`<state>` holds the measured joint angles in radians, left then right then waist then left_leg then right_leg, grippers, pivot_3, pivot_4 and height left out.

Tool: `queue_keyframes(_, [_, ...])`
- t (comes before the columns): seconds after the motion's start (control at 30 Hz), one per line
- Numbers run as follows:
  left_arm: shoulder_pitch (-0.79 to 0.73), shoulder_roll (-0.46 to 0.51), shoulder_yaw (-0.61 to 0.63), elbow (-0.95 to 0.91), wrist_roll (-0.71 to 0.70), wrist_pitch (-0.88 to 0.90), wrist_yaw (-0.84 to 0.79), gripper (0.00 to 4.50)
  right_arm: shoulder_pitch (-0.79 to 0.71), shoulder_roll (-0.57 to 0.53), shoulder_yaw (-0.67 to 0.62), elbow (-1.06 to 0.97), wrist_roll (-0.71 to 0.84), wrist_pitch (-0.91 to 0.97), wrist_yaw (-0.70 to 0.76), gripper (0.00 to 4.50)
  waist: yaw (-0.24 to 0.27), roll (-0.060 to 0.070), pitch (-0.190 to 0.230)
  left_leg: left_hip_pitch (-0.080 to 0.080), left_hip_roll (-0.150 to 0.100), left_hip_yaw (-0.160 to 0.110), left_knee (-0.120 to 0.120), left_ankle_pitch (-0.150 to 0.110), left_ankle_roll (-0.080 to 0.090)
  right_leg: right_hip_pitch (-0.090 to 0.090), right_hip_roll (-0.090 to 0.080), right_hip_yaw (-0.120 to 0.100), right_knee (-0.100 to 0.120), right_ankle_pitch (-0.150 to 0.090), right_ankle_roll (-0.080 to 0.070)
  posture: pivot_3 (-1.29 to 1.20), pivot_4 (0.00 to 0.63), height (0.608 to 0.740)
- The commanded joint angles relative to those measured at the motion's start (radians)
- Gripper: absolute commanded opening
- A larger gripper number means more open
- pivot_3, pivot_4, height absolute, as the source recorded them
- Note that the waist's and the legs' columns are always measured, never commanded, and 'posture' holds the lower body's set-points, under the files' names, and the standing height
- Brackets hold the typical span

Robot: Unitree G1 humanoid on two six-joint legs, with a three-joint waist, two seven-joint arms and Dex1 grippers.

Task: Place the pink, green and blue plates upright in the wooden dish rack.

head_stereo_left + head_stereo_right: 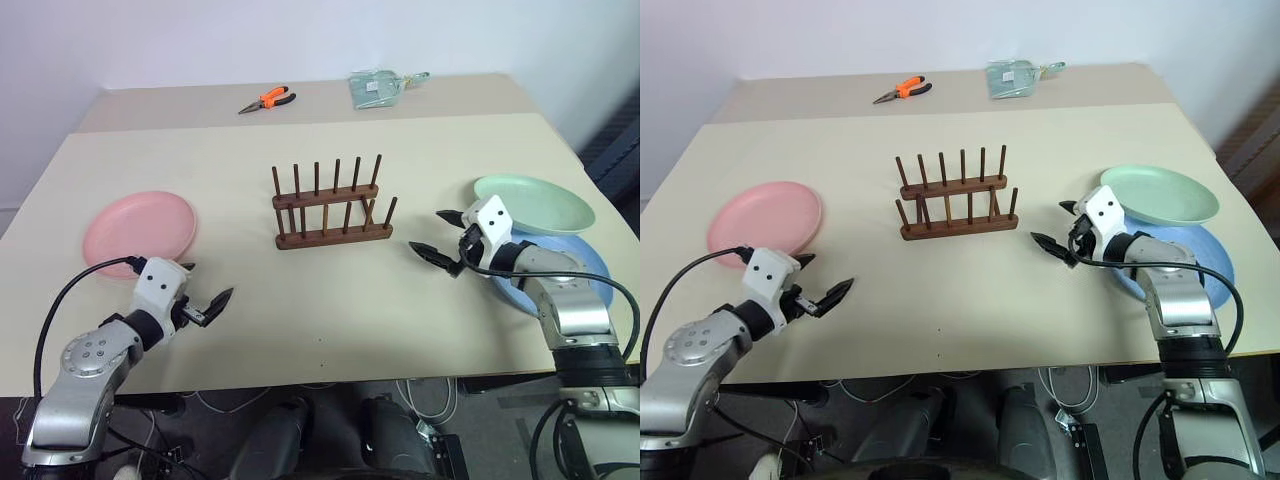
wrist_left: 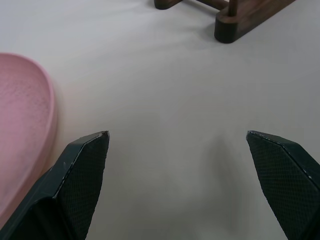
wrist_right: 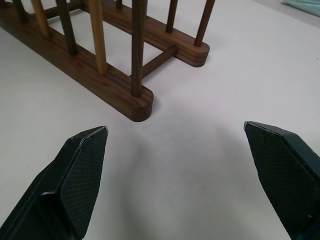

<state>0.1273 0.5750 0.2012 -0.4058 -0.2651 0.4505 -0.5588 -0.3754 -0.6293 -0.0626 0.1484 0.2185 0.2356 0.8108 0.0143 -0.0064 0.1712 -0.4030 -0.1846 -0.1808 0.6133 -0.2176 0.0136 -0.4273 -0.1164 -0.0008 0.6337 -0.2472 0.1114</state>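
I'm looking over a beige counter (image 1: 330, 320) sitting against a plain white wall (image 1: 250, 40) | a second counter section (image 1: 300, 105) is butting on at the back | cables (image 1: 420, 400) are hanging below the front edge | even light is falling.

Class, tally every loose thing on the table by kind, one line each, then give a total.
Plates: 3, pink plate, green plate, blue plate
Wooden dish rack: 1
Orange-handled pliers: 1
Pale green packet: 1
Total: 6
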Motion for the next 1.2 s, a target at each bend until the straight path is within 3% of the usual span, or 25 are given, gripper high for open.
queue_keyframes(0.03, [-0.026, -0.01, -0.018, 0.004, 0.007, -0.025, 0.006, 4.5, -0.018, 0.01, -0.003, -0.039, -0.006, -0.021, -0.02, 4.45, 0.0, 0.0, 0.0, 0.0, 0.0, 0.0, 0.0, 0.0, 0.0, 0.0, 0.0, 0.0, 0.0, 0.0, 0.0, 0.0, 0.15, 0.74])
queue_keyframes(0.37, [-0.216, -0.012, -0.16, 0.182, 0.035, -0.062, -0.094, 4.5, -0.003, 0.027, 0.002, -0.093, 0.028, 0.036, -0.006, 4.45, 0.002, 0.0, 0.0, 0.0, 0.0, 0.0, 0.001, 0.0, 0.001, 0.0, 0.0, 0.0, 0.0, 0.001, 0.0, 0.0, 0.15, 0.74])
queue_keyframes(0.63, [-0.608, -0.076, -0.345, 0.702, 0.126, -0.236, -0.281, 4.5, 0.109, 0.061, -0.032, -0.249, 0.004, 0.051, -0.125, 4.45, 0.0, 0.0, 0.0, -0.001, 0.0, 0.0, 0.002, 0.003, 0.0, 0.0, 0.0, 0.0, -0.001, 0.002, 0.002, 0.0, 0.15, 0.74])
queue_keyframes(0.83, [-0.767, -0.152, -0.402, 0.991, 0.173, -0.358, -0.39, 4.5, 0.195, 0.054, -0.07, -0.359, 0.009, 0.085, -0.193, 4.45, 0.001, 0.0, -0.001, -0.001, 0.0, 0.001, 0.003, 0.003, 0.0, 0.001, 0.0, -0.001, -0.001, 0.003, 0.003, 0.0, 0.15, 0.74])
queue_keyframes(0.93, [-0.808, -0.183, -0.411, 1.076, 0.191, -0.399, -0.413, 3.65, 0.238, 0.05, -0.074, -0.388, -0.009, 0.084, -0.213, 4.5, 0.002, 0.0, -0.002, -0.001, 0.0, 0.001, 0.004, 0.002, 0.001, 0.001, 0.0, -0.001, -0.001, 0.003, 0.003, 0.0, 0.15, 0.74])
queue_keyframes(1.13, [-0.796, -0.191, -0.418, 1.085, 0.215, -0.459, -0.441, 0.81, 0.254, 0.04, -0.076, -0.404, -0.008, 0.089, -0.22, 4.5, -0.002, 0.0, -0.002, -0.001, 0.0, 0.001, 0.007, 0.002, 0.002, 0.002, 0.001, 0.0, -0.001, 0.005, 0.004, 0.0, 0.15, 0.74])
queue_keyframes(1.2, [-0.758, -0.182, -0.421, 1.028, 0.21, -0.477, -0.463, 0.78, 0.26, 0.023, -0.085, -0.395, -0.01, 0.087, -0.211, 4.5, -0.003, 0.0, -0.003, -0.001, 0.0, 0.0, 0.007, 0.002, 0.003, 0.002, 0.002, 0.0, -0.001, 0.005, 0.004, 0.0, 0.15, 0.74])
